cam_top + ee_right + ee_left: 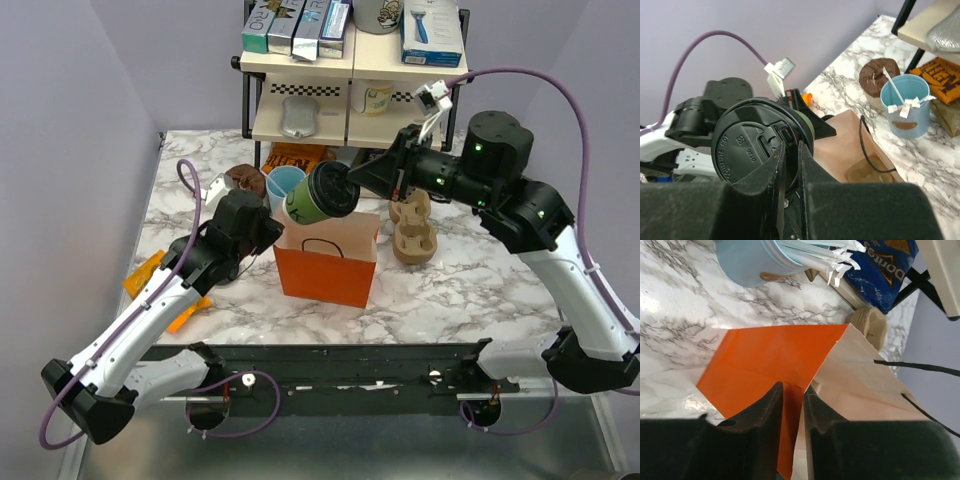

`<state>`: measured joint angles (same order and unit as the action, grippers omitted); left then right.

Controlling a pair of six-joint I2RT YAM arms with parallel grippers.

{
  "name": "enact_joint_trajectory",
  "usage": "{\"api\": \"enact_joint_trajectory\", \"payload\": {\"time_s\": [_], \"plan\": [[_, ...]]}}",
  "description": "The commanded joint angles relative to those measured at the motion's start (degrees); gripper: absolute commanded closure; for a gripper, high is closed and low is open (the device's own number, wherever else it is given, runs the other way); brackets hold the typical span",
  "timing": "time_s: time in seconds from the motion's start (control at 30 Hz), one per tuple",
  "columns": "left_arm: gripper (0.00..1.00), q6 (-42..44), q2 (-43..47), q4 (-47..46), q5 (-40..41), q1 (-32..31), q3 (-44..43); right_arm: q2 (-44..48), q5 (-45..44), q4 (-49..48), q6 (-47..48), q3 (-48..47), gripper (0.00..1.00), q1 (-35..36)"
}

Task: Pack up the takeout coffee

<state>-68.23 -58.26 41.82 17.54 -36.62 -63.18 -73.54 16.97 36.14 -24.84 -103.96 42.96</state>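
Note:
The takeout coffee (322, 193), olive-green with a black lid (754, 142), hangs tilted on its side above the open mouth of the orange paper bag (325, 272). My right gripper (355, 182) is shut on the lid's rim (790, 150). My left gripper (268, 232) is shut on the bag's left top edge (792, 395), one finger outside on the orange wall, one inside against the pale lining (860, 375). A brown pulp carrier lies in the bag's bottom (870, 170).
A light blue cup with stirrers (284, 186) stands behind the bag, also in the right wrist view (905, 107). Brown pulp cup carriers (412, 230) stand right of the bag. A shelf rack (350, 90) rises at the back. Orange snack packets (150, 275) lie left.

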Motion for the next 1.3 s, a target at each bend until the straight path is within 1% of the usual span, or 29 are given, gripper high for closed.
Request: {"api": "enact_joint_trajectory", "payload": {"time_s": [0.0, 0.1, 0.13, 0.3, 0.4, 0.43, 0.47, 0.5, 0.63, 0.77, 0.87, 1.03, 1.07, 1.1, 1.27], "plan": [[0.64, 2.48, 3.15, -2.80, 0.39, -0.38, 1.74, -1.96, -6.50, 0.96, -0.29, 1.92, 0.99, 2.30], [0.46, 3.53, 4.73, -3.50, -0.48, -0.29, 2.44, -2.40, -9.14, -0.37, -0.73, 2.80, 0.99, 2.57], [0.37, 4.32, 5.34, -4.11, -1.01, -0.38, 2.62, -2.75, -9.67, -0.19, -0.65, 2.63, 0.99, 2.57], [0.36, 6.52, 7.28, -3.33, -0.58, -0.29, 3.15, -5.12, -11.87, 1.91, -0.12, 0.69, 0.99, 2.66], [0.16, 9.16, 9.74, -1.58, 0.65, -0.29, 3.06, -6.44, -14.33, 4.80, 0.49, 0.43, 0.99, 2.83], [0.05, 9.69, 11.14, -0.70, 1.70, -0.29, 3.15, -7.05, -14.42, 5.51, 0.93, 0.43, 0.99, 2.92], [0.01, 10.56, 11.93, -0.34, 2.32, -0.38, 3.41, -7.41, -14.68, 6.39, 1.28, 0.17, 0.99, 3.18], [0.01, 11.18, 12.81, -0.16, 2.67, -0.38, 3.67, -7.76, -15.12, 7.96, 1.37, -0.10, 0.99, 3.36], [0.01, 13.20, 15.89, -1.48, 2.68, -0.29, 4.82, -7.85, -18.64, 8.24, 2.16, 0.95, 0.99, 5.03], [0.01, 15.31, 15.90, -1.57, 1.98, -0.38, 4.99, -9.08, -20.74, 9.65, 2.52, 0.96, 0.99, 5.47], [0.01, 17.33, 16.07, -3.59, 0.74, -0.29, 5.78, -11.18, -22.24, 11.23, 2.78, 0.34, 0.99, 6.17], [0.01, 18.92, 15.55, -6.66, -1.63, -0.29, 6.93, -15.05, -27.15, 16.33, 1.91, -3.35, 0.99, 8.97], [0.01, 18.92, 15.46, -6.75, -1.72, -0.38, 7.01, -15.14, -29.78, 16.24, 1.38, -3.26, 0.99, 9.16], [0.01, 19.09, 15.28, -6.93, -1.81, -0.29, 7.10, -15.14, -30.41, 15.72, 0.85, -2.74, 0.99, 9.33], [0.01, 19.45, 15.37, -8.34, -1.90, -0.38, 7.63, -15.41, -30.68, 14.40, -1.79, -0.19, 0.99, 10.21]]}}
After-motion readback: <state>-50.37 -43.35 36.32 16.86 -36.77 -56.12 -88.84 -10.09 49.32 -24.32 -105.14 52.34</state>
